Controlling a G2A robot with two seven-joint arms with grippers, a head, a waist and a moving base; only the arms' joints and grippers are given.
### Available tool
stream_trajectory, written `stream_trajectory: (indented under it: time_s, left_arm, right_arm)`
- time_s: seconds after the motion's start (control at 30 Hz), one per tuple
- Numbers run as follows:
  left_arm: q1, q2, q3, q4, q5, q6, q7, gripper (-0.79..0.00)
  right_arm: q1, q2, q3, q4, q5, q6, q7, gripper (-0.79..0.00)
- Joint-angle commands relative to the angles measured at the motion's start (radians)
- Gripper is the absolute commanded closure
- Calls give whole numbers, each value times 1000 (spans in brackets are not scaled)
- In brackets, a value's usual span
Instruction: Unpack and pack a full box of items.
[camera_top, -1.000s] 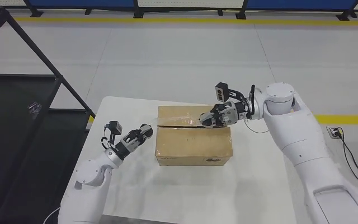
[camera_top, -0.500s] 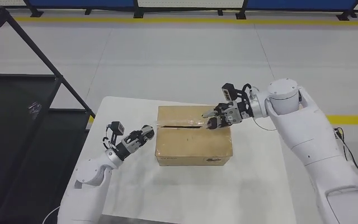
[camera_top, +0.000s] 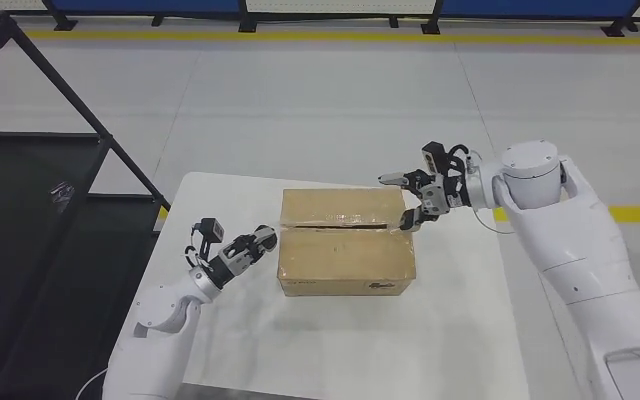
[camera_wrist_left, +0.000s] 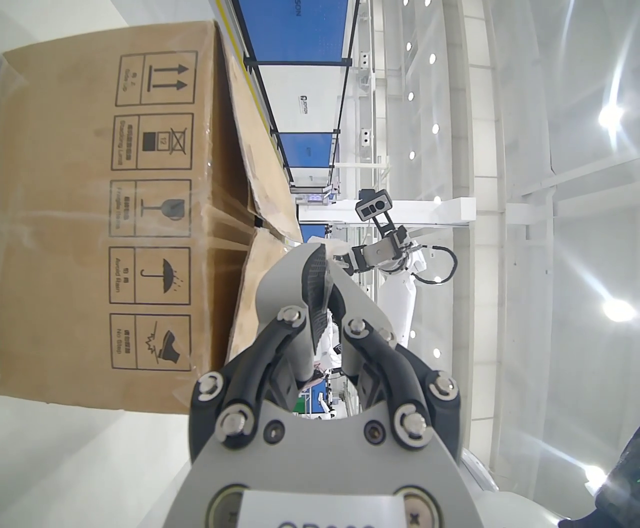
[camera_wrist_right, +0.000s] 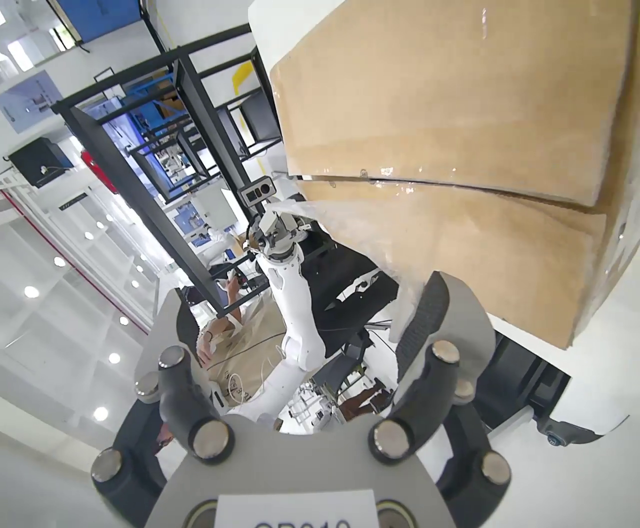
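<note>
A closed brown cardboard box (camera_top: 345, 250) stands mid-table, its two top flaps meeting along a lengthwise seam. Clear tape (camera_wrist_right: 360, 235) lies crinkled and partly lifted over that seam. My right gripper (camera_top: 402, 201) hovers open just past the box's right end, level with the seam, with nothing between its fingers (camera_wrist_right: 425, 310). In the right wrist view the box (camera_wrist_right: 450, 100) sits close ahead of that gripper (camera_wrist_right: 305, 295). My left gripper (camera_top: 266, 238) is shut at the box's left end, by the seam. The left wrist view has this gripper (camera_wrist_left: 322, 260) beside the box's printed side (camera_wrist_left: 100, 200).
The white table (camera_top: 450, 330) has free room in front of the box and to its right. A black metal frame (camera_top: 60, 190) stands off the table's left side. Bare floor lies beyond the far edge.
My right gripper was shut over the seam on the box top; it has drawn back to the right past the box's end and opened. The left arm has hardly shifted.
</note>
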Motion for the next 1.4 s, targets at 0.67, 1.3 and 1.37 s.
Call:
stream_trajectory:
  time_s: [0.67, 1.3, 1.37]
  left_arm:
    - [1, 14, 11, -5, -38, 1, 10, 0]
    - [-7, 24, 34, 9, -67, 24, 2, 0]
    - [-7, 24, 36, 9, -71, 26, 2, 0]
  right_arm:
    - [-102, 51, 107, -113, 20, -17, -108, -785]
    - [-164, 73, 166, -107, 4, -178, -246, -785]
    - [-173, 74, 172, -111, 5, -200, -260, -785]
